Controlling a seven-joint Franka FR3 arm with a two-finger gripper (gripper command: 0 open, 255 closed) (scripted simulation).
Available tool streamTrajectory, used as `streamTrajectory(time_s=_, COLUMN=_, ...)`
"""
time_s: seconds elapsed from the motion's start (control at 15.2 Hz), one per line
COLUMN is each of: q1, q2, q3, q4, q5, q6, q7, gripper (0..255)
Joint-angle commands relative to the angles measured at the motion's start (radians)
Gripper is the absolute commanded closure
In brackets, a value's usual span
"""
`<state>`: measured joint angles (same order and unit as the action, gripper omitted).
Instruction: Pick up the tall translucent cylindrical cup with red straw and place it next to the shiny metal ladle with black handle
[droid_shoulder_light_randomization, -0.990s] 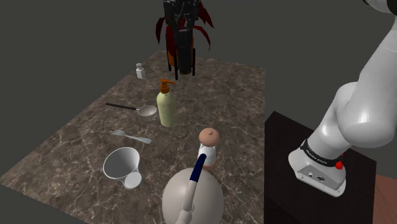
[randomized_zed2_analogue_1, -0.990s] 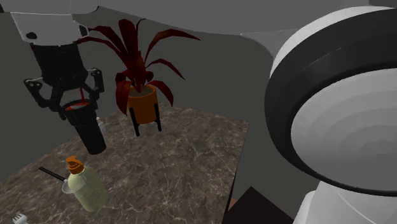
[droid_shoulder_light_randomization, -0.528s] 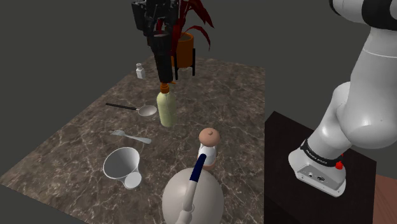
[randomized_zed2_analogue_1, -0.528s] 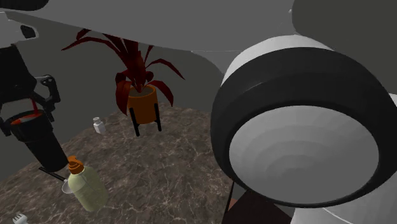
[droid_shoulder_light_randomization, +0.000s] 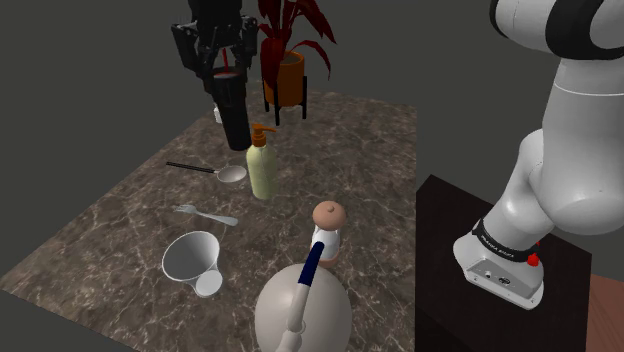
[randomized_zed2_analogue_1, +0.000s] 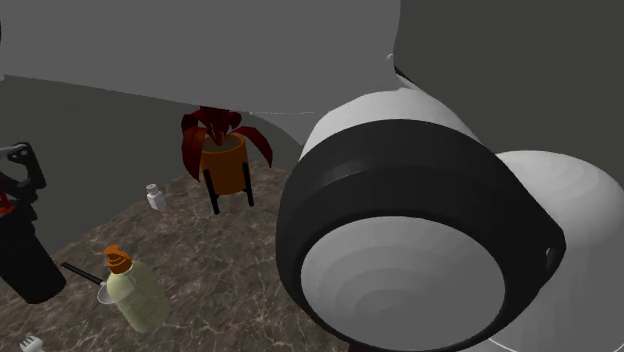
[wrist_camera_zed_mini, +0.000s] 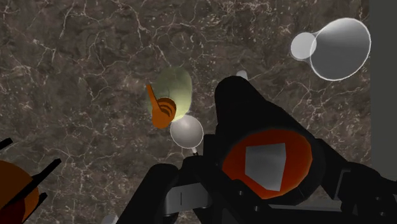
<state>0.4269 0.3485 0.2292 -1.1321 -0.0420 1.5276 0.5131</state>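
Note:
The tall cup (droid_shoulder_light_randomization: 231, 108) is drawn dark, with a red top. It hangs upright in the air with my black gripper (droid_shoulder_light_randomization: 224, 72) shut on its upper part. Its lower end is beside the pump of a soap bottle (droid_shoulder_light_randomization: 263, 166) and above the ladle (droid_shoulder_light_randomization: 231, 174), a shiny bowl on a thin black handle lying flat on the marble table (droid_shoulder_light_randomization: 120, 230). In the wrist view the cup (wrist_camera_zed_mini: 264, 159) is clasped between my fingers, with the ladle bowl (wrist_camera_zed_mini: 186, 130) and bottle (wrist_camera_zed_mini: 168, 98) below it. At the second exterior view's left edge are the cup (randomized_zed2_analogue_1: 25, 262) and the ladle (randomized_zed2_analogue_1: 103, 294).
A fork (droid_shoulder_light_randomization: 205, 213), a white funnel-shaped cup (droid_shoulder_light_randomization: 192, 258), a brown-capped small bottle (droid_shoulder_light_randomization: 328, 230) and a large round pot with a blue handle (droid_shoulder_light_randomization: 300, 310) fill the near table. A red-leaved plant in an orange pot (droid_shoulder_light_randomization: 287, 65) and a small shaker (randomized_zed2_analogue_1: 153, 196) stand at the back.
The gripper has carried the cup towards the shoulder view's left, from in front of the plant to above the ladle and soap bottle. Table items stayed put.

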Motion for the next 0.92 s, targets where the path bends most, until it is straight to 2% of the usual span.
streamTrajectory(time_s=0.0, q1=-0.003, q2=-0.014, q3=0.0, q4=-0.045, q5=0.003, q6=0.033, q7=0.0, gripper=255)
streamTrajectory(time_s=0.86, q1=-0.018, q2=-0.064, q3=-0.002, q4=-0.295, q5=0.015, q6=0.233, q7=-0.008, gripper=255)
